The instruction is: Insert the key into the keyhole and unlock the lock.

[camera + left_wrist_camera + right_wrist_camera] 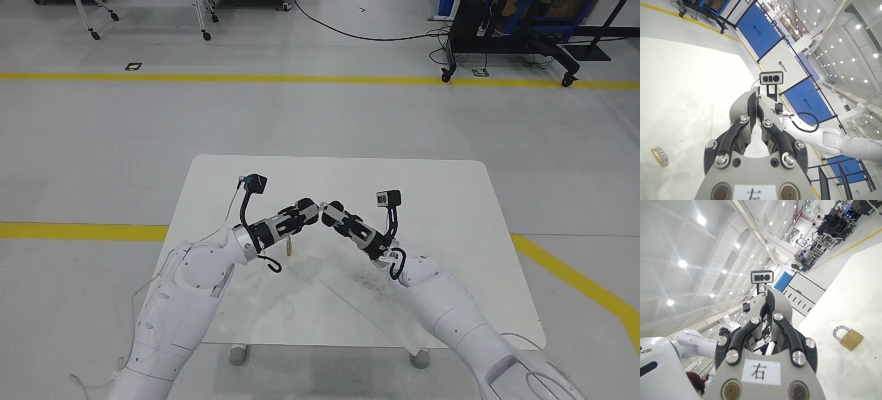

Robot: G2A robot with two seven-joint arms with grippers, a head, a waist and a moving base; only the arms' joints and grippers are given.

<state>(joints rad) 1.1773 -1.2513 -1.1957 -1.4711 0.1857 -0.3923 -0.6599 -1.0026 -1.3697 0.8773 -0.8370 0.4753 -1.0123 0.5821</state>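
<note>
Left gripper (755,106) and right gripper (768,303) meet tip to tip above the white table (440,200), both pinched tight. I'd guess they're regripping the key, but it's too small to tell. The brass padlock with a silver shackle (848,339) stands upright on the table nearby, untouched.

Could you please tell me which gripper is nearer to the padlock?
Left. The left gripper hangs just above and beside the padlock; the right gripper faces it tip to tip, farther from the padlock.
</note>
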